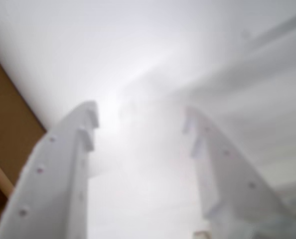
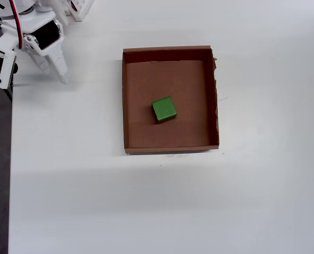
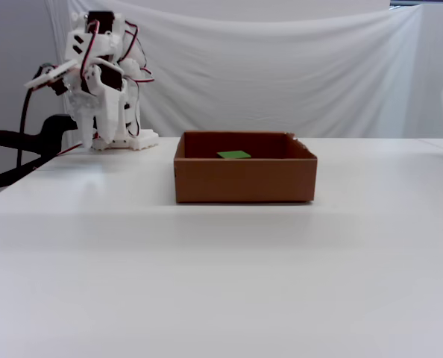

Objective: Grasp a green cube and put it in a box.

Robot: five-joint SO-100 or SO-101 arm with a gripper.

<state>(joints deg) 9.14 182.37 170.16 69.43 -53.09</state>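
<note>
The green cube (image 2: 164, 110) lies on the floor of the brown cardboard box (image 2: 146, 79), near its middle and clear of the walls. In the fixed view only the cube's top (image 3: 233, 155) shows above the box's front wall (image 3: 244, 180). My white gripper (image 2: 55, 74) hangs at the far left of the table beside the arm's base, well away from the box. In the wrist view its two fingers are spread apart with nothing between them (image 1: 140, 117). It also shows in the fixed view (image 3: 102, 140), pointing down.
The box's right wall (image 2: 216, 79) is ragged in the overhead view. The table's left edge (image 2: 10, 159) borders dark floor. A black cable (image 3: 13, 138) runs at the left. A blurred brown surface (image 1: 8, 124) fills the wrist view's left edge.
</note>
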